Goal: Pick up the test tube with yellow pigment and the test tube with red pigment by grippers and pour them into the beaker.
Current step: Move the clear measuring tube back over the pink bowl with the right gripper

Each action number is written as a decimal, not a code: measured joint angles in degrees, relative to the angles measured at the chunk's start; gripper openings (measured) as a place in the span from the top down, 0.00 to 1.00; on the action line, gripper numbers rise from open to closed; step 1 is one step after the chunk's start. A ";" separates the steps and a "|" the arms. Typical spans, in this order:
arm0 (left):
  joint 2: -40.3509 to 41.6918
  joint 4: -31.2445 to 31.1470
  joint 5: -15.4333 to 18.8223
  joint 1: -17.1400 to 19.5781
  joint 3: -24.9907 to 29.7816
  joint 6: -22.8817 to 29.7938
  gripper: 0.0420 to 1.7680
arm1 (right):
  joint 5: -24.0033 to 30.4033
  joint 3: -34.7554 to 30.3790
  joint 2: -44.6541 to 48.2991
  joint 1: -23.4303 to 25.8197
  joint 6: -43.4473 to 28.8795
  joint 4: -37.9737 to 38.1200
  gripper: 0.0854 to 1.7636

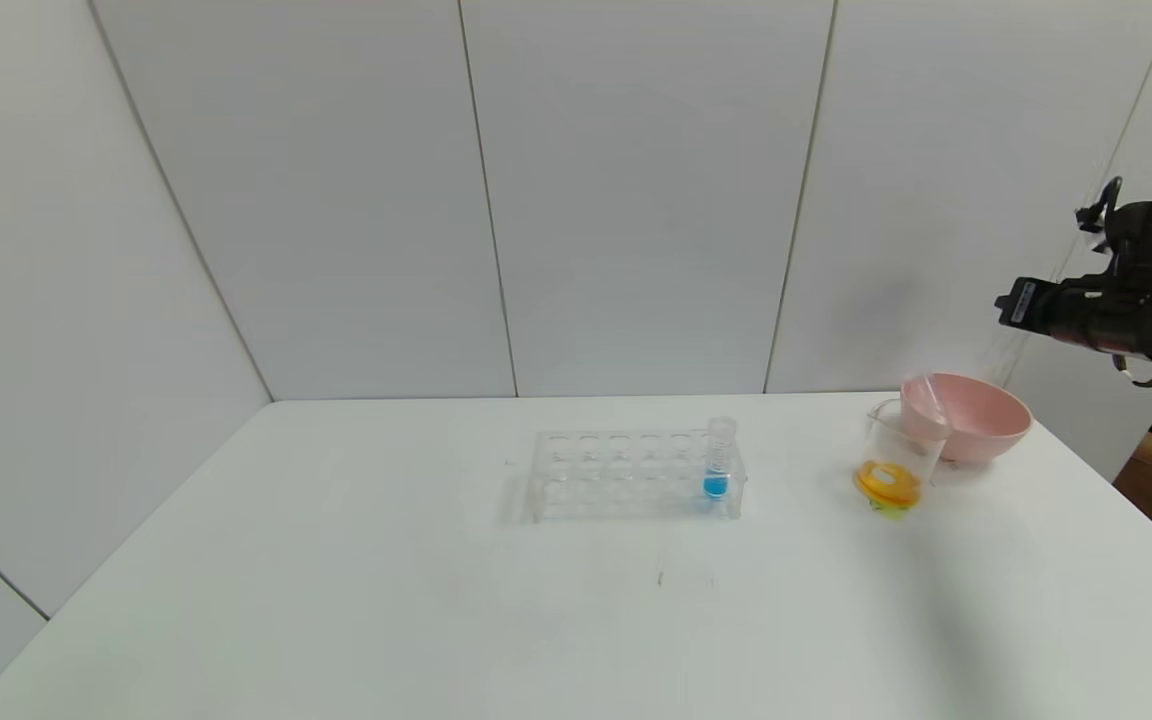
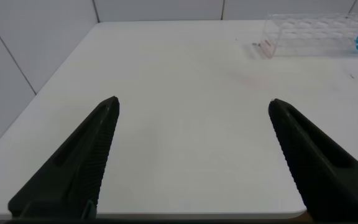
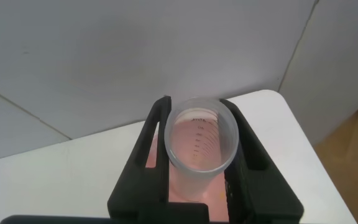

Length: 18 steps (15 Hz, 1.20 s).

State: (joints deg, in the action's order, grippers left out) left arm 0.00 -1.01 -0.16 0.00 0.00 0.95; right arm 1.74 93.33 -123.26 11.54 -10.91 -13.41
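My right gripper (image 3: pixel 195 104) is shut on a clear graduated test tube (image 3: pixel 201 146) with no coloured liquid showing in it. Pink shows through and behind the tube. Which pigment it held I cannot tell. In the head view my right arm (image 1: pixel 1106 310) is raised at the far right, above and to the right of the beaker (image 1: pixel 896 455), which holds orange-yellow liquid. A second clear tube (image 1: pixel 926 405) leans in the bowl just behind the beaker. My left gripper (image 2: pixel 194 104) hangs open over bare table near its front left edge, with nothing between its fingers.
A pink bowl (image 1: pixel 986 415) stands right behind the beaker at the back right. The clear many-holed rack (image 1: pixel 626 475) sits mid-table with a blue-liquid tube (image 1: pixel 718 460) at its right end. The table's right edge drops off just past the bowl.
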 joint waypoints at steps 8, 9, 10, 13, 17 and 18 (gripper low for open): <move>0.00 0.01 0.00 0.00 0.00 0.00 0.03 | -2.54 1.01 -6.14 -0.33 2.73 -4.62 0.72; 0.00 0.00 0.00 0.00 0.00 0.02 0.03 | -3.02 1.13 -6.84 -0.22 3.58 -5.14 0.72; 0.00 0.01 0.00 0.00 0.00 0.00 0.03 | -3.07 1.16 -7.39 -0.05 4.11 -5.17 0.72; 0.00 0.01 0.00 0.00 0.00 0.00 0.03 | -3.07 1.21 -8.30 0.27 4.27 -5.06 0.72; 0.00 0.01 0.00 0.00 0.00 0.00 0.03 | -3.07 0.99 -8.61 0.38 4.24 -5.19 0.72; 0.00 0.00 0.02 0.00 0.00 0.00 0.03 | -3.07 0.85 -8.63 0.35 4.27 -5.19 0.72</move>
State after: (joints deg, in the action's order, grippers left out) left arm 0.00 -1.01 -0.13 0.00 0.00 0.95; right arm -1.33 94.18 -131.89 11.90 -6.64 -18.60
